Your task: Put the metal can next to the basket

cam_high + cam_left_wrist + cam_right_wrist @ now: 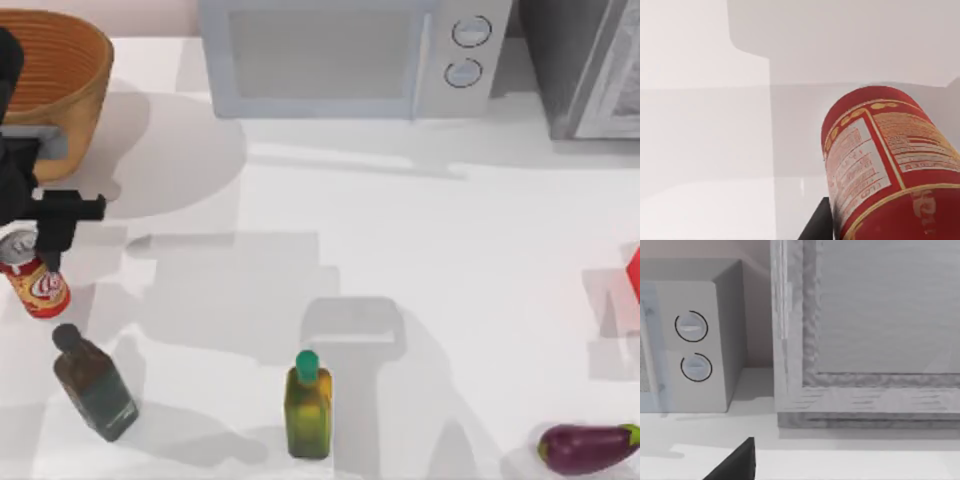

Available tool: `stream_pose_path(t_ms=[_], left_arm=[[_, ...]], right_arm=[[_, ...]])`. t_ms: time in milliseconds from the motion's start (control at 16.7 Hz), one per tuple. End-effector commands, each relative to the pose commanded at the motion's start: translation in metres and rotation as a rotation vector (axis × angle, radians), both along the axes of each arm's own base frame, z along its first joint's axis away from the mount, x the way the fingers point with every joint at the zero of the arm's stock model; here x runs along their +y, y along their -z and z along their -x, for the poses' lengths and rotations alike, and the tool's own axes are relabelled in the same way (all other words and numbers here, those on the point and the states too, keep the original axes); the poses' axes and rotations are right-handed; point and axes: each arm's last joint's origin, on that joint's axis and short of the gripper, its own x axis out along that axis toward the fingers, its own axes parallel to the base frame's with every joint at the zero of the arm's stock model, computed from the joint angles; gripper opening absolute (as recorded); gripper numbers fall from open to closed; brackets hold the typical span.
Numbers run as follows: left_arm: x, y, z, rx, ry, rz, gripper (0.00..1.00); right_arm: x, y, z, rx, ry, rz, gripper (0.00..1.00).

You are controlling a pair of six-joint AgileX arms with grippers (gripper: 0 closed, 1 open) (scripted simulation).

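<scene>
The metal can point(38, 287), red with a silver top and a white swirl, is at the table's left edge, in front of the basket point(62, 62) and about one can length from it. My left gripper point(30, 252) comes down over the can's top and is shut on it. One dark finger point(52, 236) lies against the can's right side. In the left wrist view the metal can point(880, 165) is very close, with a dark finger point(815, 226) against its side. A dark part of my right gripper point(735, 464) shows in the right wrist view, facing the microwave.
A dark bottle point(92, 384) stands just in front of the can. An olive bottle with a green cap point(308, 400) is at front centre and an eggplant point(588, 446) at front right. A microwave point(350, 55) and a grey cabinet point(590, 65) line the back. A red object point(634, 272) is at the right edge.
</scene>
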Motion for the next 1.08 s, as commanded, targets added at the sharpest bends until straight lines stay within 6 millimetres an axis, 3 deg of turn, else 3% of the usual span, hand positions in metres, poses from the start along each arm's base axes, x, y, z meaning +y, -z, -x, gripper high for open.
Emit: stream_pose_path(t_ms=[240, 300, 840, 1080], left_arm=[[0.000, 0.000, 0.000, 0.000, 0.000, 0.000, 0.98], [0.000, 0.000, 0.000, 0.000, 0.000, 0.000, 1.00], [0.000, -0.001, 0.000, -0.001, 0.000, -0.002, 1.00], [-0.022, -0.014, -0.002, -0.019, 0.086, -0.026, 1.00]], right_arm=[[0.000, 0.000, 0.000, 0.000, 0.000, 0.000, 1.00], [0.000, 0.000, 0.000, 0.000, 0.000, 0.000, 1.00], [0.000, 0.000, 0.000, 0.000, 0.000, 0.000, 1.00], [0.000, 0.000, 0.000, 0.000, 0.000, 0.000, 1.00]])
